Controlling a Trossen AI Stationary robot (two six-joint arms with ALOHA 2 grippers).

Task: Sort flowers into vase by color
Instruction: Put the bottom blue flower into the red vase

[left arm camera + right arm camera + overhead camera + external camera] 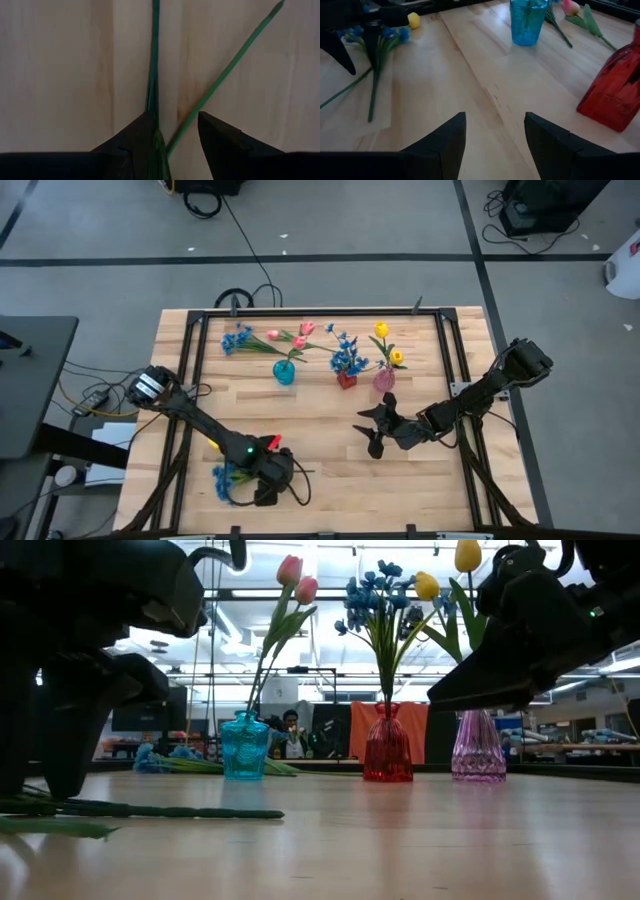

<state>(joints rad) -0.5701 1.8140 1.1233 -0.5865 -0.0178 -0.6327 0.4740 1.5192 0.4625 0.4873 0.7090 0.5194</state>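
The left gripper (pixel 268 480) stands low over the near-left part of the table (pixel 330 420), jaws partly spread with two thin green stems (pixel 153 65) running between them; nothing is pinched yet, as far as the left wrist view shows. These belong to the loose flowers (pixel 228 478) lying flat there, blue blossoms beside the gripper.

Handling judgement: light, springy artificial stems, smooth and likely to roll or slide; the stem is the place to grip (blossom heads would crush or shed).

The right gripper (pixel 378 427) hangs mid-table, jaws spread and empty.

Only the left wrist view shows the stems crossing between the fingers. The low view shows the teal vase (pixel 245 746), red vase (pixel 388 747) and pink vase (pixel 478 748) upright with pink, blue and yellow blooms. The high view adds further flowers lying behind the vases.
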